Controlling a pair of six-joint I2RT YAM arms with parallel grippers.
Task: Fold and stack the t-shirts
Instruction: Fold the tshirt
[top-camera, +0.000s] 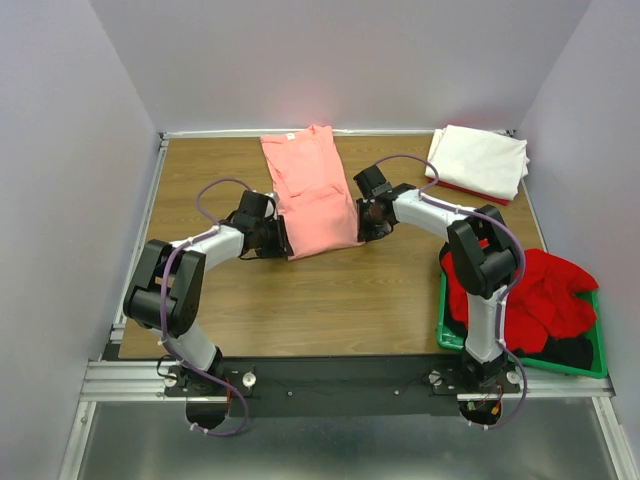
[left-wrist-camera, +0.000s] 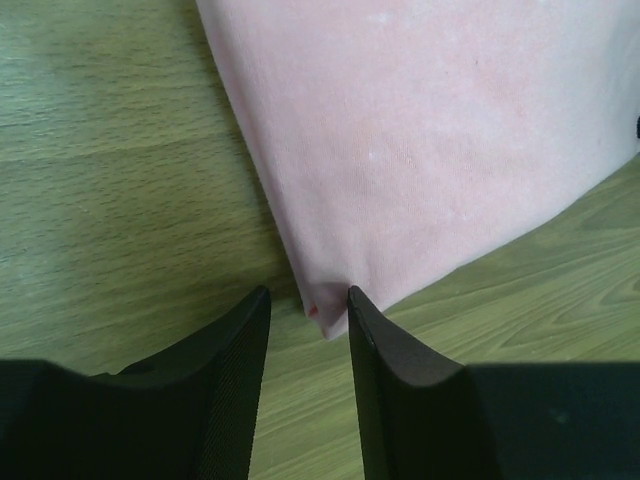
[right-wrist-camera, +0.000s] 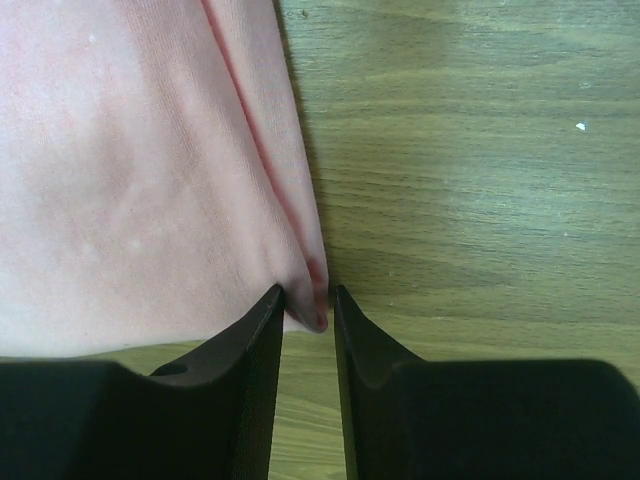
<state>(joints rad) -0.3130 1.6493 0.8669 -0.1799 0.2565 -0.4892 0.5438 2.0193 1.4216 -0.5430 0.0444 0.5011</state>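
A salmon-pink t-shirt (top-camera: 310, 190) lies folded lengthwise into a long strip at the table's back middle. My left gripper (top-camera: 283, 240) is at its near left corner. In the left wrist view (left-wrist-camera: 309, 300) the jaws stand apart, with the shirt's (left-wrist-camera: 440, 130) corner tip between them, loose. My right gripper (top-camera: 362, 228) is at the near right corner. In the right wrist view (right-wrist-camera: 309, 295) the jaws are narrowly apart around the shirt's (right-wrist-camera: 130, 170) folded corner. A folded white t-shirt (top-camera: 478, 160) lies on a red one at the back right.
A green crate (top-camera: 447, 335) at the near right holds a crumpled bright red t-shirt (top-camera: 545, 290) and a dark one (top-camera: 575, 350). The wooden table (top-camera: 330, 300) has raised walls close on the left, back and right.
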